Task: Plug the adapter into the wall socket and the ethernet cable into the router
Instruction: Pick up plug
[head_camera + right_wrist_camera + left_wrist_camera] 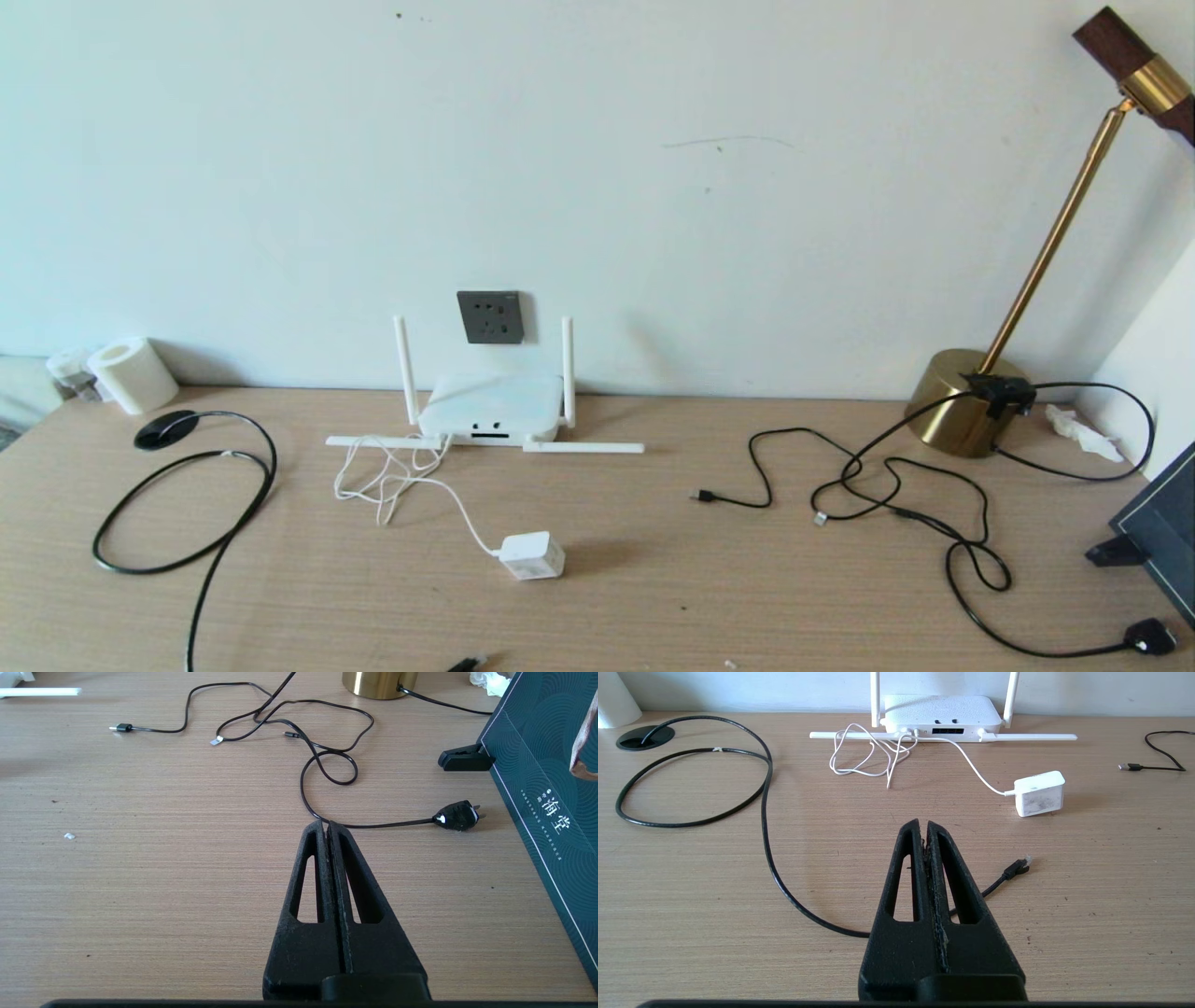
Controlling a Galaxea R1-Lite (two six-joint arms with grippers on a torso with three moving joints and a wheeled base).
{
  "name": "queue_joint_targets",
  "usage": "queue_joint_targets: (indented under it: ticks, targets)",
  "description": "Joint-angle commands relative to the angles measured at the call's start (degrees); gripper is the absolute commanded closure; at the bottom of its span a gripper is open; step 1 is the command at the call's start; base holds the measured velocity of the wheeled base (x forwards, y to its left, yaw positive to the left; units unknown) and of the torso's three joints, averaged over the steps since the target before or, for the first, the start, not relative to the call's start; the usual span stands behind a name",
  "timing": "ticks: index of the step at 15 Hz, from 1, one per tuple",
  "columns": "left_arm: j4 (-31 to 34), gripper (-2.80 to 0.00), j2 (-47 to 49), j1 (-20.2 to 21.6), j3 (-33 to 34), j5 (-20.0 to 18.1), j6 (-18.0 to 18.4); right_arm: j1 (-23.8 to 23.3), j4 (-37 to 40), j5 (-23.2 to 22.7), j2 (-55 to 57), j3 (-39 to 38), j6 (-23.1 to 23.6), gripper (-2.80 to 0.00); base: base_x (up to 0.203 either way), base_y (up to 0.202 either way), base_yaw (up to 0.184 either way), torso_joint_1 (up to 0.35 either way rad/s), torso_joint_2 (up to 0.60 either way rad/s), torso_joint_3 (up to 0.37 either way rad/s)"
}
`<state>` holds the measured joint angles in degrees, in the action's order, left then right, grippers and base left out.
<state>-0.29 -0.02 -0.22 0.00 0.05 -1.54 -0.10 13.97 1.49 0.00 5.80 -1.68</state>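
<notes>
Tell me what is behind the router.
Behind the router is the white wall, with the dark grey wall socket above it, nothing plugged in. Two antennas stand upright at its back. The router's own back face is hidden.

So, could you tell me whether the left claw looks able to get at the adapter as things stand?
Probably yes: the left claw, shut and empty, has bare table between it and the adapter.

The router [490, 407] sits on the table [653, 579] against the wall — directly below the wall socket [490, 316]. The adapter [531, 555] lies in front of it; the ethernet cable [177, 504] loops to the left.
</notes>
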Motion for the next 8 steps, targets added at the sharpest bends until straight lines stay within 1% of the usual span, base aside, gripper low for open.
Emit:
queue_joint_targets:
  ticks: [1,3,4,5,7,8]
  targets:
    - [0.44,0.00,0.11,-0.01,-0.09,0.04,0.28,0.01,0.08,-0.06,0.00,0.00,-0.06,0.00,0.000,0.000,0.000,0.000,0.00,0.000]
    - [0.61,0.00,0.16,-0.04,-0.09,-0.32,1.53,0.01,0.10,0.01,0.00,0.00,0.01,0.00,0.000,0.000,0.000,0.000,0.00,0.000]
    - [0.50,0.00,0.12,-0.04,-0.10,-0.84,4.04,0.01,0.08,-0.07,0.00,0.00,-0.07,0.00,0.000,0.000,0.000,0.000,0.00,0.000]
    - [0.65,0.00,0.39,-0.04,-1.38,-2.89,7.03,0.01,0.10,-0.08,0.00,0.00,-0.08,0.00,0.000,0.000,0.000,0.000,0.00,0.000]
    - [1.75,0.00,5.52,-0.01,-8.32,-8.18,8.36,0.01,0.05,-0.04,0.00,-0.05,0.01,0.00,0.000,0.000,0.000,0.000,0.00,0.000]
    - [2.74,0.00,11.03,-0.19,-12.26,-10.79,8.70,0.01,0.10,-0.02,0.00,-0.07,-0.05,0.00,0.000,0.000,0.000,0.000,0.00,0.000]
